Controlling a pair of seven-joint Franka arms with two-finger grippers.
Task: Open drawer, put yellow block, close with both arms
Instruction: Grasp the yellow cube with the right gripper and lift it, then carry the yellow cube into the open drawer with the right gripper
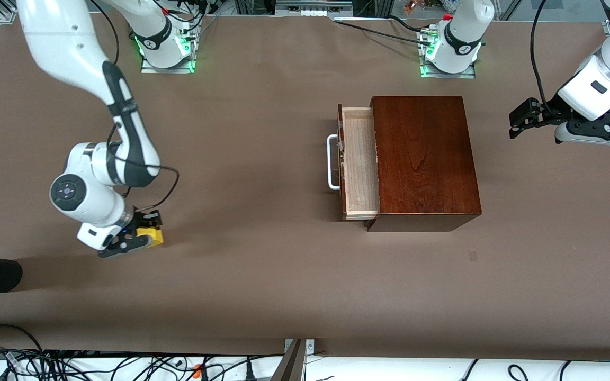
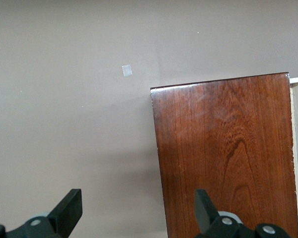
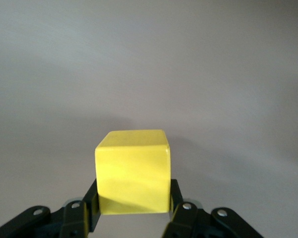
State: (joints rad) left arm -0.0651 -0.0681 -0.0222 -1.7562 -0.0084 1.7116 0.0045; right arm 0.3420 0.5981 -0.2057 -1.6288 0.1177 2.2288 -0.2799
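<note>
Low over brown table (image 1: 262, 286), right tool (image 1: 143, 235) clamps yellow block (image 1: 151, 236); left tool (image 1: 519, 119) released

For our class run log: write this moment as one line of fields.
drawer: open, no block inside | yellow block: above table, gripped | right hand: shut on yellow block | left hand: open, above the table beside the wooden box, waiting

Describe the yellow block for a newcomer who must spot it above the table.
Start at the wooden box with its drawer open, then look toward the right arm's end of the table. There the right gripper is shut on the yellow block, the only bright thing above the brown table.
</note>
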